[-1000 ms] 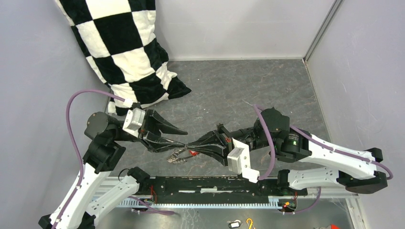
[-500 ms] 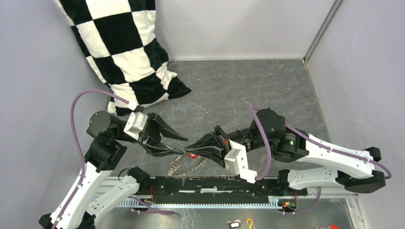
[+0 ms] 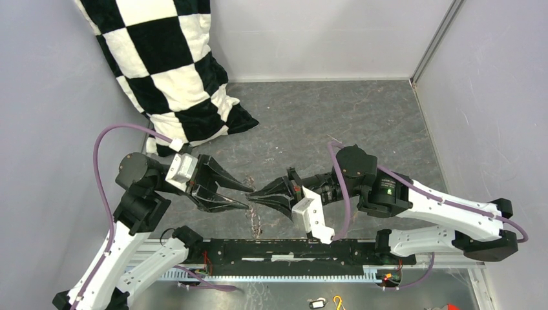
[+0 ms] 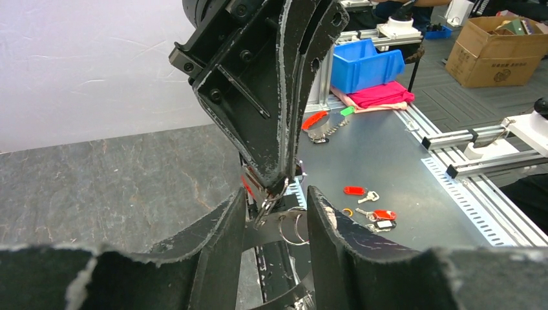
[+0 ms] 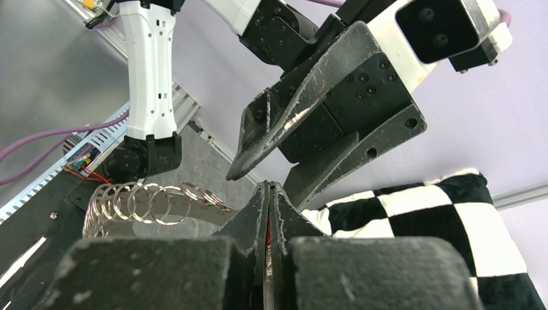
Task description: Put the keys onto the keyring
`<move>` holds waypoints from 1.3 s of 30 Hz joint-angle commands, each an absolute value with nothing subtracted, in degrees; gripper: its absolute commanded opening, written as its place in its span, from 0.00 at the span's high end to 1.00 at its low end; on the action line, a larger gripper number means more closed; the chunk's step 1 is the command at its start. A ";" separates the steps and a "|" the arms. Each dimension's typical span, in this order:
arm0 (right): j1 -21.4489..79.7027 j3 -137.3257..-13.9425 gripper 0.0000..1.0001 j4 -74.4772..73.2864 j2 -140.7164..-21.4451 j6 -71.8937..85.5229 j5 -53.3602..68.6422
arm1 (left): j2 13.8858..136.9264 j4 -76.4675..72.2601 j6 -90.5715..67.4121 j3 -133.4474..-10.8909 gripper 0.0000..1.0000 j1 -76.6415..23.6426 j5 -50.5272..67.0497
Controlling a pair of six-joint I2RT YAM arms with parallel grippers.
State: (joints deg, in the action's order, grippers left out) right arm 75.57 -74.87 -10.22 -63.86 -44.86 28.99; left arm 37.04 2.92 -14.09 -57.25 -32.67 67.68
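My right gripper (image 3: 249,199) is shut, with a sliver of the red-headed key (image 5: 267,226) between its jaws. The red head also shows at its tip in the left wrist view (image 4: 247,185). The keyring (image 3: 259,223), a grey band strung with several small rings, hangs from that tip; it also shows in the left wrist view (image 4: 291,225) and the right wrist view (image 5: 148,201). My left gripper (image 4: 276,194) is open, its fingers either side of the right gripper's tip and the band. The black-headed key is out of view.
A black-and-white checkered cushion (image 3: 174,71) lies at the back left. A black rail (image 3: 278,248) runs along the near table edge. Loose tagged keys (image 4: 371,194) and a yellow hook (image 3: 336,301) lie on the metal bench below. Grey walls enclose the table.
My left gripper and my right gripper have hardly moved. The keyring has swung from lying out leftward to hanging under the right gripper's tip.
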 commanded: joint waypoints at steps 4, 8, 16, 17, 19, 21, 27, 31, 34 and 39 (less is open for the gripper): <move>75.23 -76.91 1.00 -7.19 -61.36 -45.53 27.48 | 36.10 8.69 -8.39 -58.47 0.50 -32.91 66.05; 75.19 -76.91 1.00 -7.35 -61.00 -45.35 27.59 | 35.27 13.20 -2.82 -60.24 0.48 -32.88 59.61; 75.20 -77.08 1.00 -7.31 -61.08 -45.13 27.98 | 33.88 10.42 -4.08 -58.27 0.51 -32.87 60.20; 75.21 -77.08 1.00 -7.38 -61.09 -45.09 28.08 | 33.96 10.34 -4.11 -58.16 0.51 -32.87 61.07; 75.18 -77.15 0.99 -7.38 -61.08 -45.00 28.06 | 34.10 10.13 -4.40 -58.02 0.51 -32.88 62.64; 75.22 -77.10 0.99 -7.41 -61.09 -44.83 28.70 | 34.19 10.49 -4.38 -57.76 0.51 -32.87 63.03; 74.72 -78.17 1.00 -8.40 -61.54 -44.33 30.53 | 34.26 13.41 -1.28 -58.42 0.51 -32.88 61.61; 74.57 -78.33 1.00 -8.37 -61.94 -43.88 30.60 | 34.54 12.06 -2.83 -58.62 0.52 -32.87 61.97; 74.29 -78.01 1.00 -8.41 -61.89 -44.18 29.55 | 34.62 11.28 -3.65 -58.92 0.54 -32.87 63.34; 72.54 -77.23 1.00 -7.67 -61.33 -43.78 29.67 | 34.59 11.34 -3.92 -59.17 0.59 -32.87 65.69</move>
